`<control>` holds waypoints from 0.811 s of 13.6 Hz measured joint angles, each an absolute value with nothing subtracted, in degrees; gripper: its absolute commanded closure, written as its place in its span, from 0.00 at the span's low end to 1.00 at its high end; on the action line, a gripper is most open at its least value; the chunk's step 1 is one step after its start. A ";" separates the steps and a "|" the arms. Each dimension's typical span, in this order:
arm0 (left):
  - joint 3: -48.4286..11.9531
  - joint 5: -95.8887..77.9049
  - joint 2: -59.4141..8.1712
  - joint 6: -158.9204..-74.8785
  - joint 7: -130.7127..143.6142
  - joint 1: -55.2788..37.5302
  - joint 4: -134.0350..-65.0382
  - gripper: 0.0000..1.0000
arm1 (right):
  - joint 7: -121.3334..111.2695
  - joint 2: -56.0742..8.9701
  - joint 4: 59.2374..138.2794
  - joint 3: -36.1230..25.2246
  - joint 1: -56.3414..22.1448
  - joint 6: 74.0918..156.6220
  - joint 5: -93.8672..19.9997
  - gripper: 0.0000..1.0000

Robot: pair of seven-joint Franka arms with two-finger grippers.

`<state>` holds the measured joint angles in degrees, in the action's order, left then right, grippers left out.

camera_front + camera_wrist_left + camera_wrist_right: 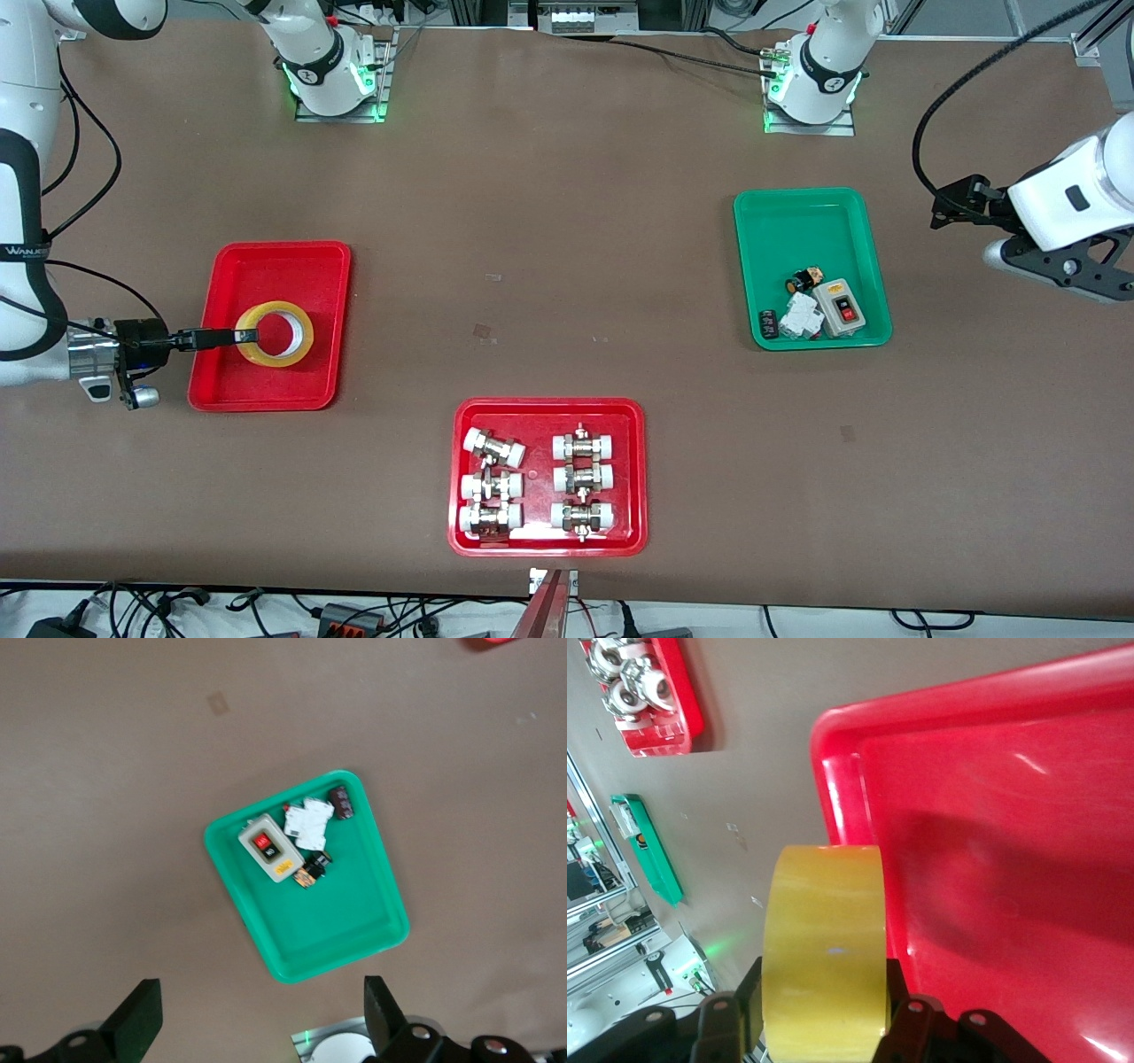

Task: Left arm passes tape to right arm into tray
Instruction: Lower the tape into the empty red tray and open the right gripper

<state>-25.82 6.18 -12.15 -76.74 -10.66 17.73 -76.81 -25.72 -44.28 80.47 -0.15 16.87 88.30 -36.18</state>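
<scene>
We are seeing one tape (275,334) roll lying over the plain red tray (230,275), plus a second red tray (620,416) carrying six pipe fittings (493,447) and one green tray (762,221) holding small electrical parts. Our right gripper (244,337) is clamping the roll's wall. Our left gripper (261,1019) is waiting, jaws spread wide, above the table beside the green tray.

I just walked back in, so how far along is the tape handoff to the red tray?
The handoff isn't done yet: the left gripper hangs open and empty over the table beside the green tray. In hand: the right gripper grips the tape by its wall, over the plain red tray. Whether the roll touches the tray floor is unclear. Left: release it and pull away.
</scene>
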 measured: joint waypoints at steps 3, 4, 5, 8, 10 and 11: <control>-15.89 3.88 -7.87 -80.09 -10.17 9.17 -82.16 0.00 | -29.63 -46.14 81.44 -0.13 18.50 88.32 -36.17 0.64; -13.53 3.11 -5.68 -81.70 -9.04 6.83 -85.38 0.00 | -30.54 -46.74 81.57 -0.13 18.86 88.32 -36.17 0.63; -11.69 2.59 -3.21 -83.08 -7.26 4.56 -89.03 0.00 | -31.56 -47.38 81.66 -0.12 19.10 88.32 -36.17 0.62; -10.16 2.22 1.59 -85.52 -4.54 1.19 -94.93 0.00 | -33.08 -48.42 81.69 0.01 19.41 88.08 -36.35 0.18; -9.89 2.22 1.78 -86.98 -3.97 0.90 -94.11 0.00 | -33.57 -48.45 81.75 0.06 19.52 88.02 -36.33 0.00; -9.62 2.22 1.49 -87.92 -3.86 0.90 -93.35 0.00 | -34.77 -48.56 81.89 0.06 19.56 88.05 -36.25 0.00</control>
<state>-9.62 2.22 1.49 -87.92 -3.86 0.90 -93.35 -34.77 -48.56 81.89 0.06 19.56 88.05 -36.25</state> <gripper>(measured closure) 0.000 0.304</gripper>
